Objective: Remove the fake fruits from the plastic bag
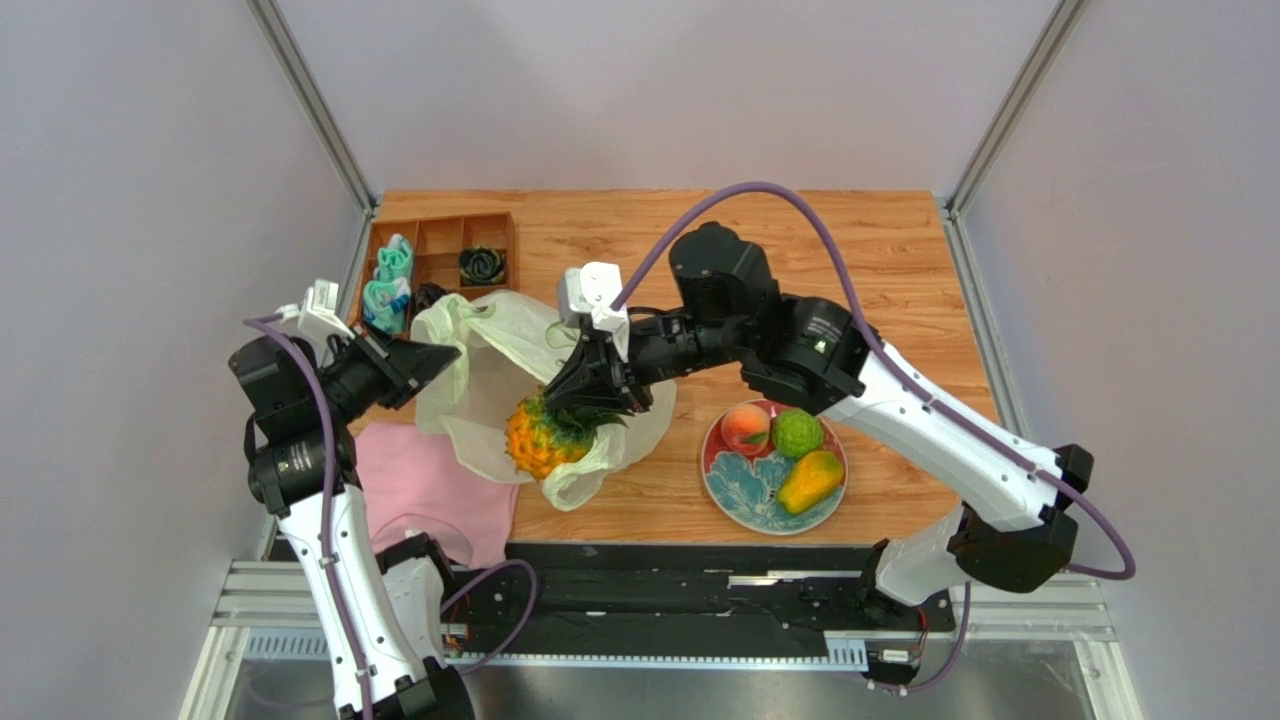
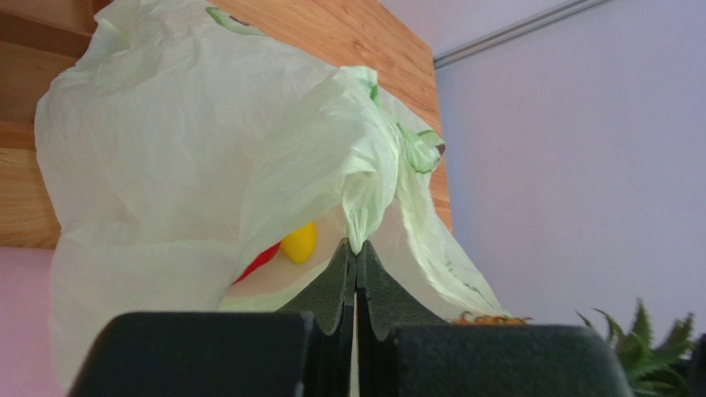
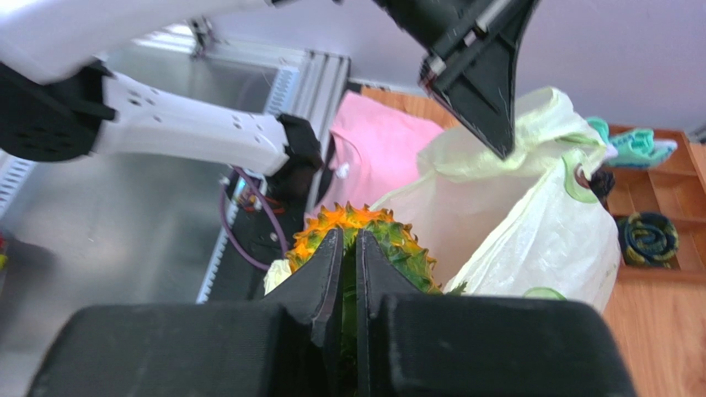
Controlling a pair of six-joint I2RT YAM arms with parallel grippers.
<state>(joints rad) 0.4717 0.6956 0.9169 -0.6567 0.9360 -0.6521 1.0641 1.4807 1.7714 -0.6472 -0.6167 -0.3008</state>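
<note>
While my right gripper (image 1: 589, 402) pinched narrow on the pineapple (image 1: 544, 437), my left gripper (image 2: 356, 258) was clamped flat on a fold of the bag (image 2: 191, 165), holding its edge up off the table.

By my reckoning the job was over half done. The peach (image 1: 744, 428), green ball (image 1: 796, 432) and mango (image 1: 812, 480) lay together on the plate (image 1: 739, 491), well apart from the bag on my right side. The pineapple sat at the bag's mouth, resting on or just over the lower lip of the film, near the cloth (image 1: 436, 477). It needed lifting clear and setting down. Through the opening under my left fingers a red piece (image 2: 257, 263) showed inside the bag, with something yellow (image 2: 300, 241) touching it. That one I judged was left to fetch.

Much was hard to read. I could not tell whether the red and the yellow were one fruit or two, since the film covered most of them. My right fingers hid the spot they gripped, so I could not say if they held the crown or the body, though from above they came in at the leafy end. Whether the pineapple was fully free of the film I could not tell. From my left wrist only the crown tips showed, cut off at the lower right corner, and a bit of the orange body.
</note>
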